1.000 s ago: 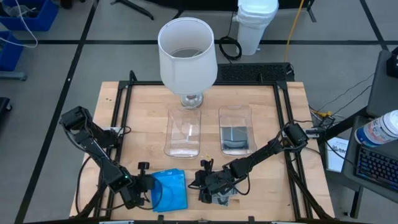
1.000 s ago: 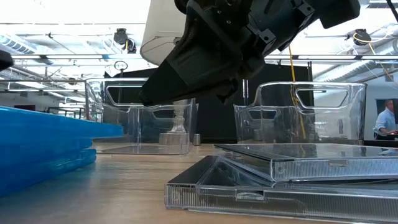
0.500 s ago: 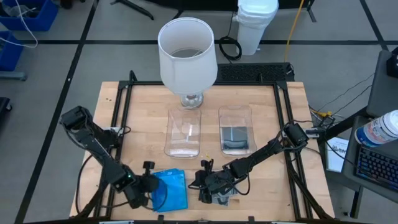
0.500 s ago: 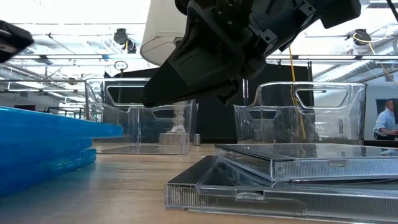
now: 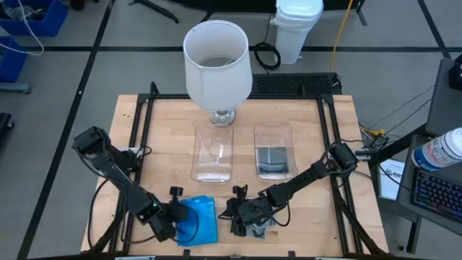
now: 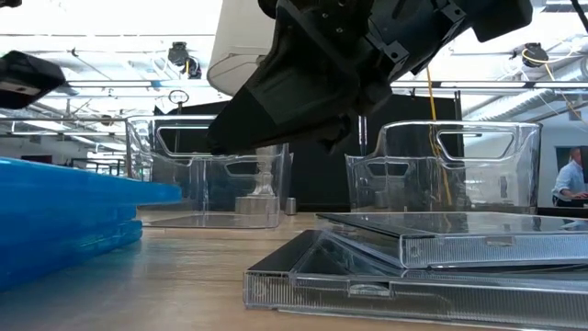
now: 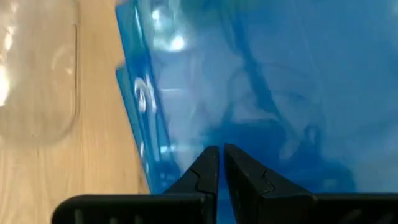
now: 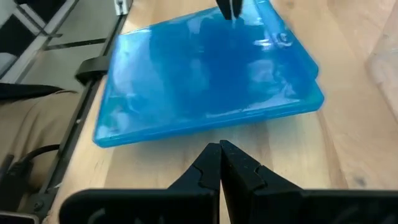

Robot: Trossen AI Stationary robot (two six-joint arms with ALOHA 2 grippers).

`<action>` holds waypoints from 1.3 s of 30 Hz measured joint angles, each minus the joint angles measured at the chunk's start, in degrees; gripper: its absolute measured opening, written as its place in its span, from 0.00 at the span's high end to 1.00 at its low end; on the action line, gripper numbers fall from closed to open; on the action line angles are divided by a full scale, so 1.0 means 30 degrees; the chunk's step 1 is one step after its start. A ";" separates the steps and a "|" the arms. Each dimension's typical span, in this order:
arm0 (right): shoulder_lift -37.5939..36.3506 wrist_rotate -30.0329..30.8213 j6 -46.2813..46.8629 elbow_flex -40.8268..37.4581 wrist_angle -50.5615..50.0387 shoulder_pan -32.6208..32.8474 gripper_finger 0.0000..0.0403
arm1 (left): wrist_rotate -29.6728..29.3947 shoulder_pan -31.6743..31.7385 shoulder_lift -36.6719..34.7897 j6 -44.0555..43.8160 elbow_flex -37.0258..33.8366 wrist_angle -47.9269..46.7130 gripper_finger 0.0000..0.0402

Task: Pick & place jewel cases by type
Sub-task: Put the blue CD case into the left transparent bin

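Grey tiled floor [image 5: 65,87] w/ dark seams, blue bins [image 5: 29,18] (far corner), ceiling lights [image 6: 542,55] in bg.

place: lab | evidence: ceiling trusses [image 6: 101,87], taped floor [image 5: 65,79]

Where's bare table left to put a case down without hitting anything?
Bare wood lies left of the left tray, out to the frame rail, and right of the right tray. The near edge is crowded: blue cases under the left end effector, and grey cases beneath the right end effector.
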 joint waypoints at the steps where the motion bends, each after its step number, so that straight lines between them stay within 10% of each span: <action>1: 0.0000 -0.0411 0.0007 0.0000 -0.0001 -0.0007 1.00 | -0.0036 0.0023 0.0360 0.0027 0.0036 0.0221 0.91; 18: -0.0095 -0.7532 0.9308 0.0000 0.3255 -0.0125 0.96 | -0.0140 0.0047 0.1503 0.0519 0.0015 0.1431 0.91; 30: 0.0029 -0.5586 1.4452 0.0076 0.2312 -0.0549 0.63 | -0.0650 0.0010 0.1554 0.0954 -0.0007 0.1509 0.91; 39: 0.0029 -0.4093 1.4067 0.2559 -0.2744 -0.0562 0.61 | -0.0895 0.0010 0.1565 0.1147 -0.0022 0.1503 0.91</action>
